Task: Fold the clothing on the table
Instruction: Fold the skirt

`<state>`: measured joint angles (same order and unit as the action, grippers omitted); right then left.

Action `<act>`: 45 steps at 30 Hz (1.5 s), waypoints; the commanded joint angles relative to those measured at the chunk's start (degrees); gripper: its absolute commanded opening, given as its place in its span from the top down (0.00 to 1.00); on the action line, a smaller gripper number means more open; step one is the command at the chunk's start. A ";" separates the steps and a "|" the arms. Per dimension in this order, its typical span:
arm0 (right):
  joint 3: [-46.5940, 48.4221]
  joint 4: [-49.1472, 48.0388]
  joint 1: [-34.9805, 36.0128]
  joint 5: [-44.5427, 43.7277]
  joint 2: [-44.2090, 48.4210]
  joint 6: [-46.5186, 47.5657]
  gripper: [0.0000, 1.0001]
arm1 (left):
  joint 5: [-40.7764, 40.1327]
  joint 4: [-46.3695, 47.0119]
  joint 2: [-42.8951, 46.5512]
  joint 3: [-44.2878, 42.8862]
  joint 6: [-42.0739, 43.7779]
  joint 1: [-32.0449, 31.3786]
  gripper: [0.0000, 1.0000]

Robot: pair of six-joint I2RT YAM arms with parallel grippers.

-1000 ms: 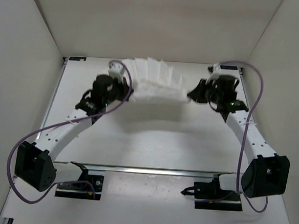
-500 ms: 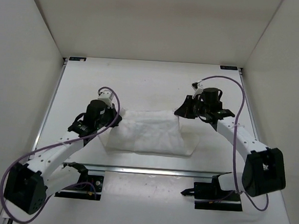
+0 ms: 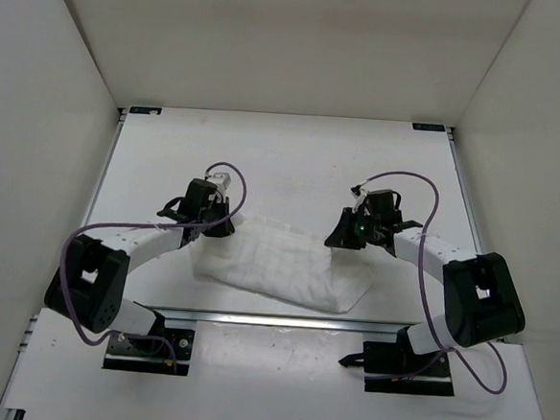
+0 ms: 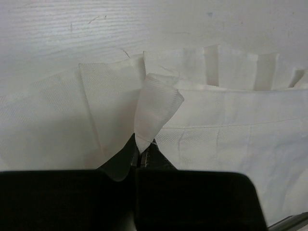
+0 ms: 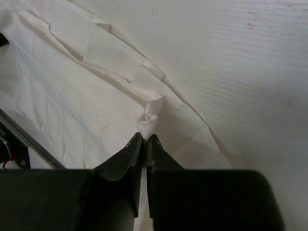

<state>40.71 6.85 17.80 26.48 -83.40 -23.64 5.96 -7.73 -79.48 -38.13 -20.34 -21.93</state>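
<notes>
Top external view first, biggest thing down. The table is mostly bare, and the clothing lies as a doubled-over band on its near half, slanting a bit. Its near right corner sits just beside the front rail.

The left gripper is at the band's far left corner and the right gripper at its far right corner. Both are clenched on fabric, and the wrist views make that clear. The left gripper is only nipping the tip of a small flap, and the right gripper has a scrunched little nub.

What could go wrong, I'd say:
- The grips are tiny. Any more pulling and a corner could pop out of the jaws, most likely on the left where it's just a flap tip. Then one side drops and the fold goes crooked.
- The band is already close to the rail. Drag it nearer and the edge could ride up onto the rail or hang over it.
- The pleats are loose and stepped along the far edge, so letting go carelessly could let the top layer slide off the bottom one.

Versus a second ago, both arms were stretched to the far end of the table with the pleated hem fanned out between them. Now they're pulled well back toward the bases, and the cloth is folded over itself and lying lower and flatter.
</notes>
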 commanded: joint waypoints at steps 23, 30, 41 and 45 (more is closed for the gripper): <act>-2.65 3.42 11.98 -5.39 11.51 -4.40 1.00 | -2.72 -7.57 9.35 -5.05 0.57 -5.40 1.00; -4.94 7.56 11.65 -6.79 5.18 -2.65 1.00 | 0.54 -7.04 5.57 1.74 -2.07 -5.93 1.00; 5.33 9.75 6.11 -11.52 -9.50 4.91 1.00 | 0.90 -1.67 -9.08 -3.41 -2.96 -3.46 1.00; 12.01 10.11 1.81 -13.39 -16.00 7.29 1.00 | 1.95 -4.39 -17.97 -12.83 -1.90 -3.82 1.00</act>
<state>50.04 16.27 22.96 20.16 -95.22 -20.84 6.81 -11.11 -92.77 -46.39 -23.24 -25.39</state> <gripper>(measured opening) 0.001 0.023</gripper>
